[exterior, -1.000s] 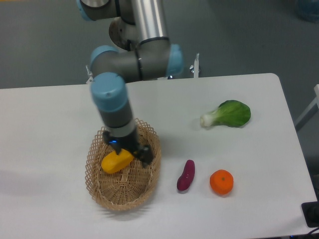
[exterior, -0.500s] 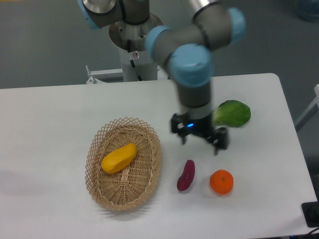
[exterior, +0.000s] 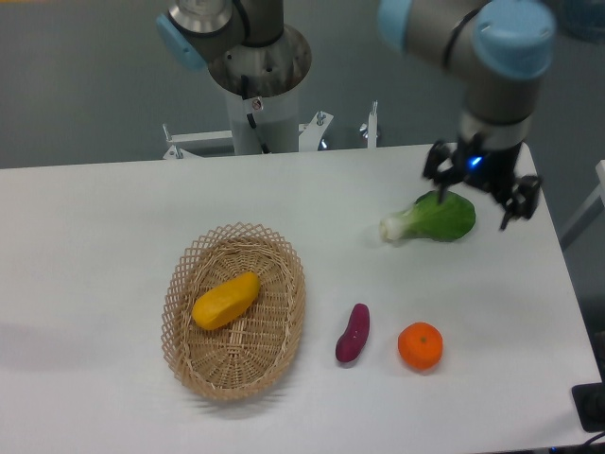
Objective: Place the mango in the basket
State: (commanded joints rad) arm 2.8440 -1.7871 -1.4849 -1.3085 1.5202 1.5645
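Robotics lab: arm point(exterior: 473, 38) on a pedestal point(exterior: 260, 104) behind a white table point(exterior: 95, 236); grey floor point(exterior: 76, 85).

Your gripper point(exterior: 480, 192) hangs over the far right part of the counter point(exterior: 95, 227), jaws spread with nothing between them. Just below and to the left of the jaws you have the bok choy point(exterior: 431, 218), lying on the counter. Nearer the front edge from the jaws sits the orange point(exterior: 420, 345), and just left of it the sweet potato point(exterior: 353, 333). Well to the left of the jaws and toward the front stands the basket point(exterior: 282, 331), with the mango point(exterior: 225, 301) lying inside it.
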